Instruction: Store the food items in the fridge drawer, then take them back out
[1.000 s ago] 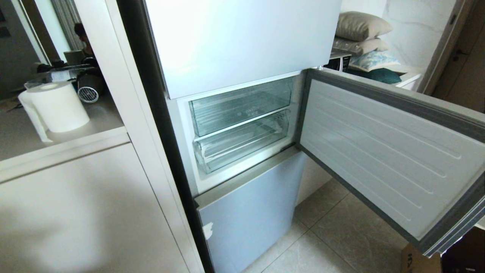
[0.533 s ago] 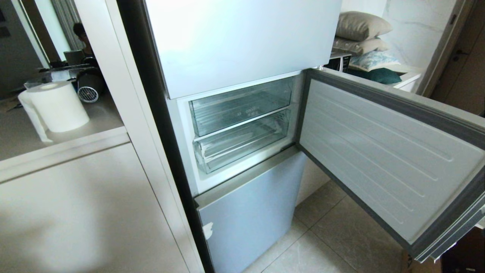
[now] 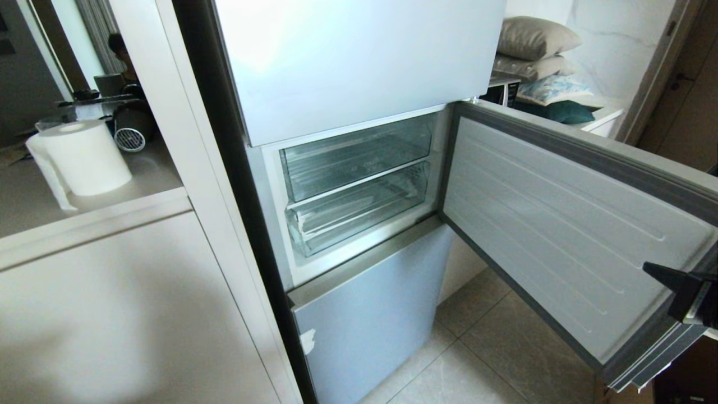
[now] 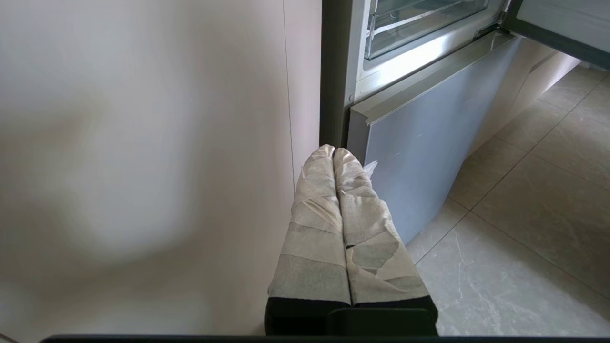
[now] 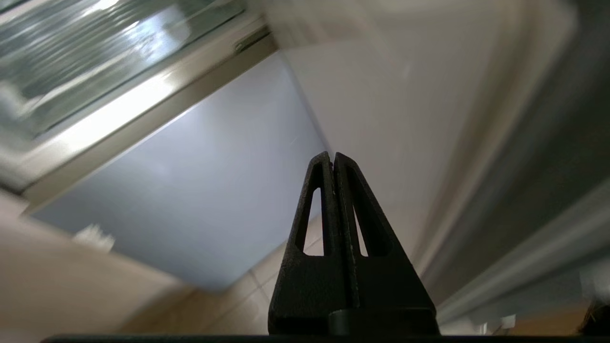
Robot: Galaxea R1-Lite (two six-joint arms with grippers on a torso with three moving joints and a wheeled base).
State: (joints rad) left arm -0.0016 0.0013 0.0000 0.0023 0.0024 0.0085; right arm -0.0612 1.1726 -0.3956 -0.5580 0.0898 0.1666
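The fridge's middle compartment stands open, showing two clear drawers. The lower, shallow one with the thick front lip is the fridge drawer; it is pushed in and looks empty, and its front also shows in the left wrist view. The food items are out of view. My right gripper pokes in at the far right, in front of the open door's outer edge; its black fingers are shut on nothing. My left gripper, its fingers wrapped in tape, is shut and empty, low beside the white cabinet and the fridge's bottom door.
The open door swings out to the right over the tiled floor. Above the fridge drawer sits the taller clear drawer. The grey bottom door is closed. A paper roll stands on the left counter. Pillows lie behind.
My right gripper has come up into the head view at the right edge. The open door has shifted slightly. The drawers have not moved.
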